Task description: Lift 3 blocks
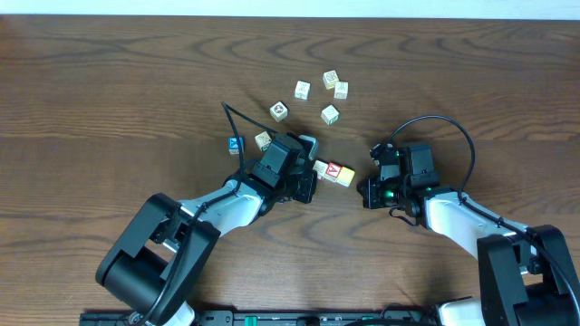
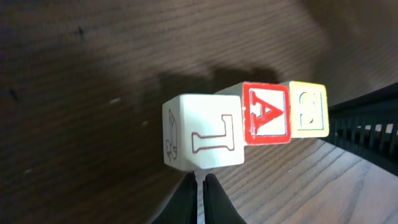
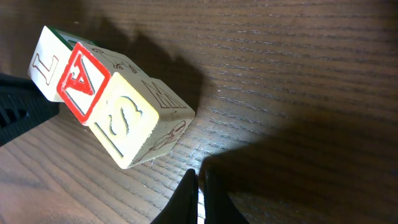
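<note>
The dark, wood-grained table (image 1: 109, 91) is filling every view, with a pale strip (image 1: 272, 7) showing past its far edge. At centre the cream block (image 2: 202, 140), red "A" block (image 2: 267, 113) and yellow block (image 2: 308, 109) are forming a touching row. The left gripper (image 2: 200, 179) at nine o'clock and the right gripper (image 3: 197, 177) at three o'clock are both pinching shut on nothing. Loose cubes (image 1: 302, 90) are lying scattered at twelve o'clock.

I see a cream block (image 2: 205, 140) with a reddish outlined letter, a red-and-white A block (image 2: 267, 113) at its two o'clock, then a pale yellow block (image 2: 309, 109), on a dark brown wood-grain table (image 2: 74, 93).
</note>
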Robot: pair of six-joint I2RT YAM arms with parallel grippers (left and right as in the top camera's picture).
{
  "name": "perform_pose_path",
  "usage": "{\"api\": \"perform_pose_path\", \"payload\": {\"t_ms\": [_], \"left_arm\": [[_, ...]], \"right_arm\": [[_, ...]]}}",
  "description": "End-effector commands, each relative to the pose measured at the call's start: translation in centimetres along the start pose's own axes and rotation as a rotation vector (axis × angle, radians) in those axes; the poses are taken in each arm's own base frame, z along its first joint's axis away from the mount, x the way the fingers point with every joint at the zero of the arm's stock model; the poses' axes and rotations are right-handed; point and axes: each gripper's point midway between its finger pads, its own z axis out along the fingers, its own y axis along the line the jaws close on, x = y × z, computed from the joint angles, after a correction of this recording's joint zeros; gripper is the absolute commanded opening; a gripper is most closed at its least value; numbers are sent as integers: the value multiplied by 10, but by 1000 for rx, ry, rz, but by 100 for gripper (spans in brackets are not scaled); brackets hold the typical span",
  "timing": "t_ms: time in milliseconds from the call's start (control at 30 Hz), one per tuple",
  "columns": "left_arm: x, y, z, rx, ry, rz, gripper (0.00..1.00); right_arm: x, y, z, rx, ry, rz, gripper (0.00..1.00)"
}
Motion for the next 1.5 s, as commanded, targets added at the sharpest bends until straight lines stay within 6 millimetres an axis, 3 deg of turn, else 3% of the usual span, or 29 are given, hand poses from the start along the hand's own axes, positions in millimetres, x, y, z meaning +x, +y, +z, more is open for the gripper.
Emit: {"api": "perform_pose_path", "payload": {"t_ms": [0, 767, 1467], "left_arm": [[7, 5, 4, -17, 24, -15, 7], [15, 19, 20, -53, 27, 7, 7], [10, 16, 21, -40, 10, -13, 7]], "right_arm": [[3, -6, 1, 32, 8, -1, 4], [3, -6, 1, 32, 8, -1, 4], [3, -7, 1, 37, 7, -1, 4]]}}
